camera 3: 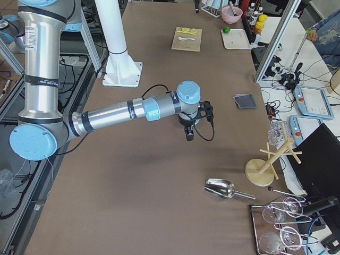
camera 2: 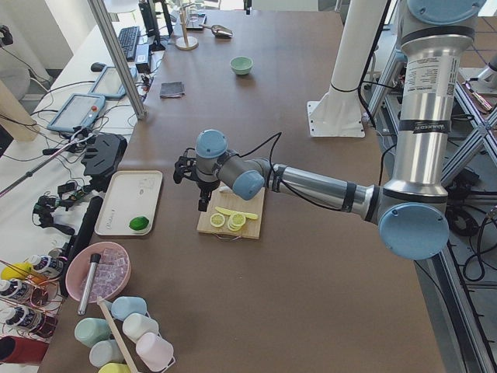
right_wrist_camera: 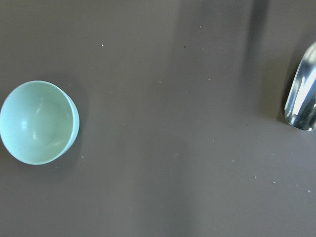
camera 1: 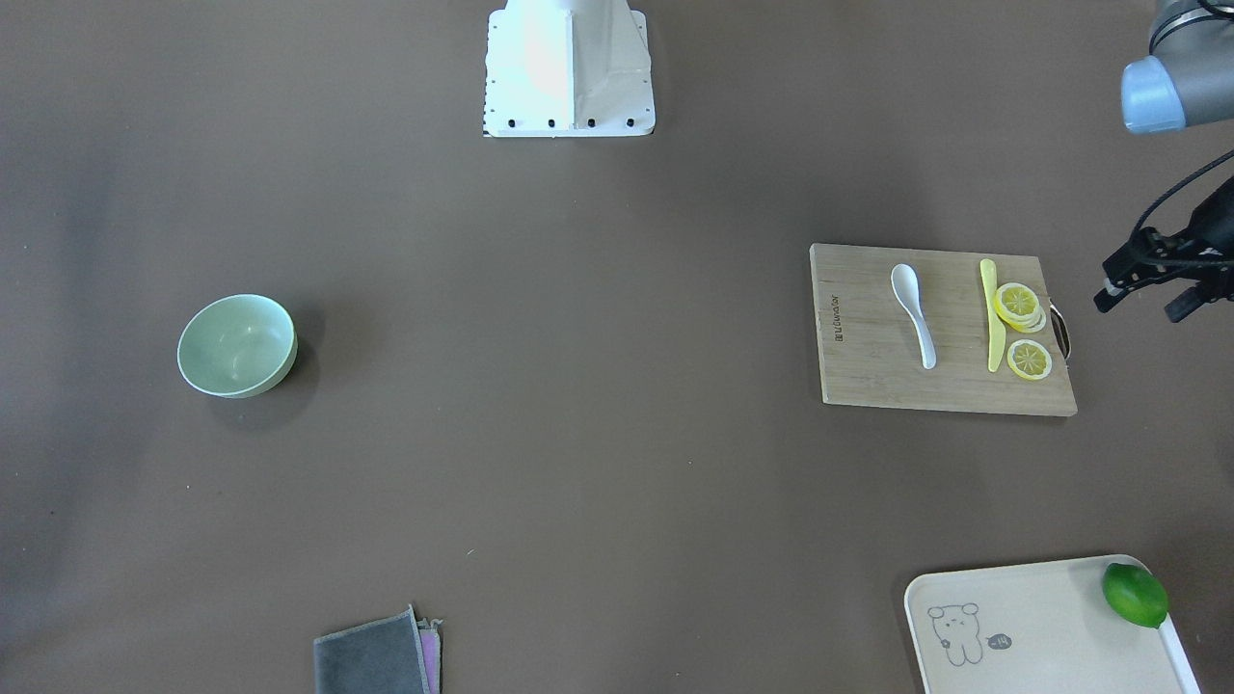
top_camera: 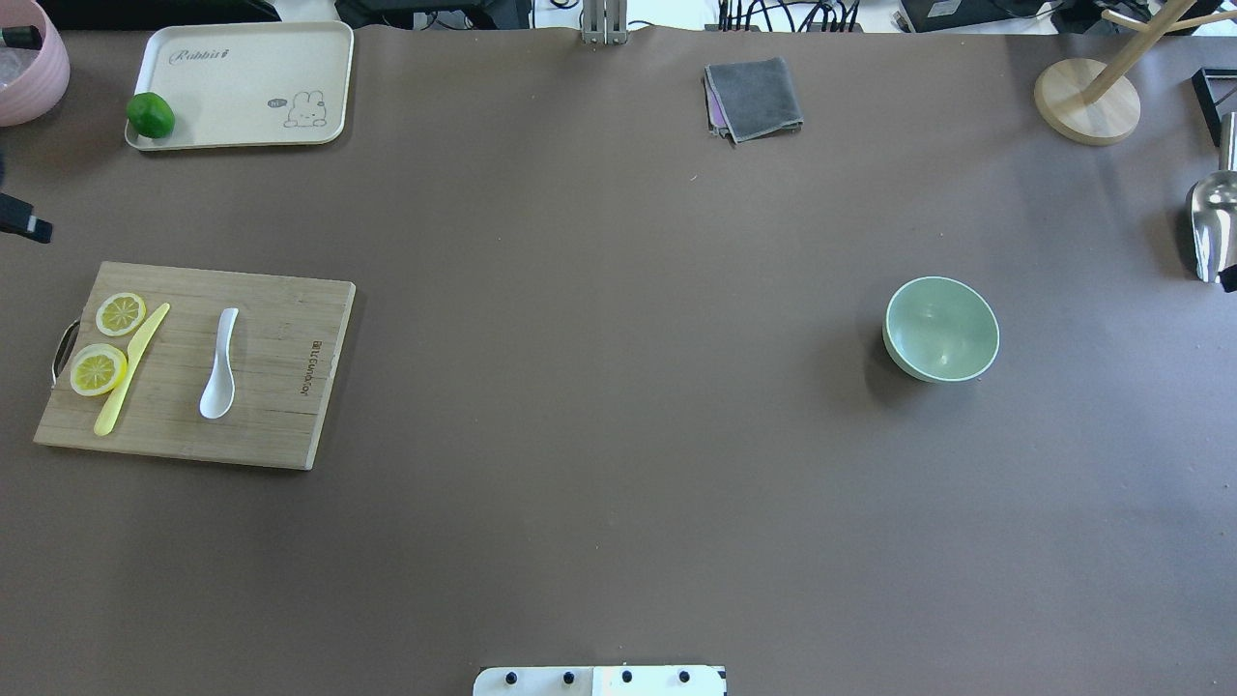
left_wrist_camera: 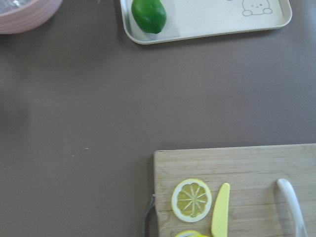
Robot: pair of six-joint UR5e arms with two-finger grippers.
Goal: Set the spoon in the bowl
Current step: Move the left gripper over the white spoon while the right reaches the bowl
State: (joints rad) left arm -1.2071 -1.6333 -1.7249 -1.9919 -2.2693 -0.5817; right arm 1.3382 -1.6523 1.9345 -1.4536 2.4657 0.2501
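Observation:
The white spoon (camera 1: pixel 916 313) lies on a wooden cutting board (camera 1: pixel 868 337), scoop toward the robot; it also shows in the overhead view (top_camera: pixel 220 372), and its handle shows in the left wrist view (left_wrist_camera: pixel 291 202). The mint-green bowl (camera 1: pixel 236 345) stands upright and empty on the far side of the table (top_camera: pixel 942 329), and in the right wrist view (right_wrist_camera: pixel 38 122). My left gripper (camera 1: pixel 1142 306) hovers beyond the board's handle end, fingers apart, empty. My right gripper (camera 3: pixel 189 133) hovers over bare table near the bowl's side; it is open.
A yellow knife (camera 1: pixel 991 313) and lemon slices (camera 1: pixel 1018 304) share the board. A cream tray (camera 1: pixel 1041 627) holds a lime (camera 1: pixel 1135 595). A grey cloth (camera 1: pixel 376 660), a metal scoop (top_camera: pixel 1213 222), a wooden stand (top_camera: pixel 1087 101) and a pink bowl (top_camera: pixel 29 63) sit near the edges.

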